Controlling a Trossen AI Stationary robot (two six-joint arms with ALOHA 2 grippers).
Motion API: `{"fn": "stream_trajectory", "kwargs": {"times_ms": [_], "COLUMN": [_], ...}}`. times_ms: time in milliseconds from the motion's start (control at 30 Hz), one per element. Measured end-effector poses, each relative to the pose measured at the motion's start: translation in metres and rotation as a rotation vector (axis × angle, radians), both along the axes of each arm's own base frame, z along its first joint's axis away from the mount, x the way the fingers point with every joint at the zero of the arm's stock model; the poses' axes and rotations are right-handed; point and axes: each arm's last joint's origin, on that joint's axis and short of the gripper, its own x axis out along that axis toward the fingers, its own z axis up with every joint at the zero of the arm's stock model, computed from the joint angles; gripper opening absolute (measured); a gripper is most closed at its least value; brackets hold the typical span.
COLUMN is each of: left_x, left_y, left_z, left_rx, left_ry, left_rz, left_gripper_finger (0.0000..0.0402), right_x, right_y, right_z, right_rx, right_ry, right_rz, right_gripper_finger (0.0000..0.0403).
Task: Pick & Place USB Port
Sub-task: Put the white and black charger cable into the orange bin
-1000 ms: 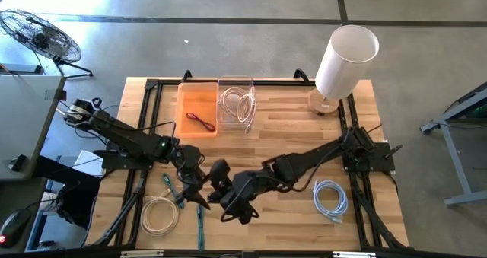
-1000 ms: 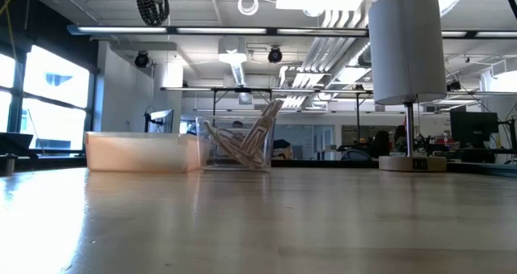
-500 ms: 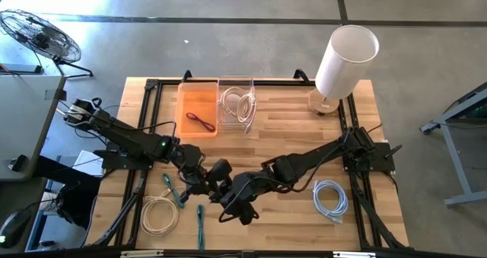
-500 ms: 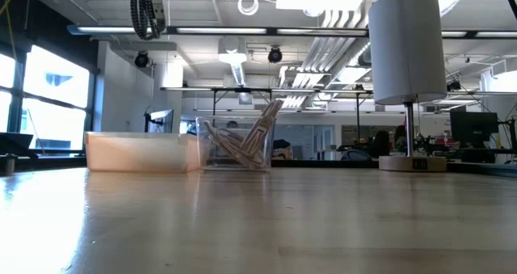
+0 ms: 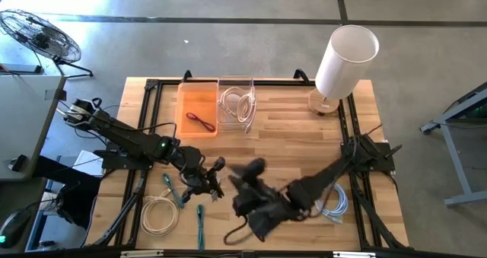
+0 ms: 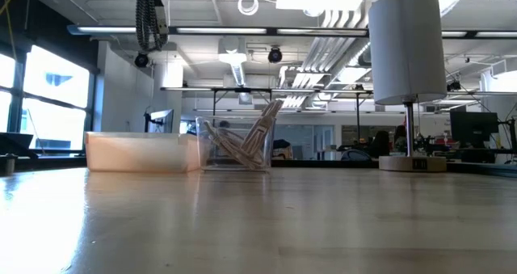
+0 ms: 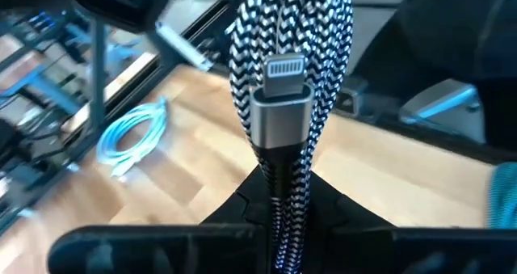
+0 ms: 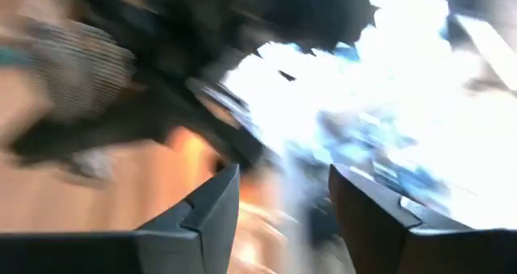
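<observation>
A black-and-white braided cable with a silver plug is coiled in loops, and my left gripper is shut on it left of the table's middle. My right gripper stands open with nothing between its fingers, near the table's middle, right of the left gripper. At the far side stand an orange bin, with a dark cable lying in it, and a clear bin, with a white cable lying in it. My left gripper pinches the braided cable on the strand just behind the silver plug. The plug points away from the fingers, along them. The coiled loops stand beyond the plug, clear of the table.
A white cable coil and teal cables lie near the left front. A light-blue coil lies at the right. A white lamp stands at the far right corner. Black frame rails run along the table's sides.
My right gripper has drawn back from the left gripper toward the table's right and far edges, swinging fast. The braided cable has passed to my left gripper, which has shifted slightly toward the table's right edge.
</observation>
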Motion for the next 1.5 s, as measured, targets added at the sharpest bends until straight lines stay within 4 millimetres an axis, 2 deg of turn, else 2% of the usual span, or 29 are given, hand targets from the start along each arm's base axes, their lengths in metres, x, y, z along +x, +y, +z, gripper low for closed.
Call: {"fn": "stream_trajectory", "kwargs": {"times_ms": [100, 167, 333, 500, 633, 900, 1133, 1300, 1500], "left_x": [0.001, 0.001, 0.001, -0.010, -0.027, -0.074, -0.109, -0.122, -0.126], "left_y": [0.003, 0.007, 0.014, 0.023, 0.032, 0.056, 0.086, 0.107, 0.135], "left_z": [-0.003, -0.005, -0.006, 0.011, 0.036, 0.067, 0.082, 0.088, 0.076], "left_rx": [0.055, 0.113, 0.250, 0.344, 0.368, 0.371, 0.237, 0.147, 0.083], "left_ry": [0.008, 0.019, -0.006, -0.100, -0.199, -0.262, -0.279, -0.294, -0.191], "left_rz": [0.107, 0.205, 0.404, 0.516, 0.605, 0.778, 0.817, 0.893, 1.121], "left_gripper_finger": [0.0019, 0.0019, 0.0019, 0.0019, 0.0020, 0.0019, 0.0019, 0.0018, 0.0018], "right_x": [-0.020, -0.035, -0.071, -0.095, -0.105, -0.106, -0.097, -0.091, -0.086], "right_y": [0.014, 0.024, 0.048, 0.057, 0.058, 0.047, 0.032, 0.024, 0.018], "right_z": [-0.001, -0.003, -0.012, -0.018, -0.022, -0.029, -0.031, -0.032, -0.032], "right_rx": [-0.132, -0.190, -0.161, -0.068, 0.022, 0.193, 0.249, 0.268, 0.278], "right_ry": [-0.074, -0.123, -0.201, -0.207, -0.175, -0.047, -0.022, 0.001, 0.010], "right_rz": [-0.171, -0.224, -0.175, -0.116, -0.100, -0.156, -0.225, -0.256, -0.278], "right_gripper_finger": [0.0188, 0.0188, 0.0181, 0.0169, 0.0161, 0.0158, 0.0151, 0.0149, 0.0149]}}
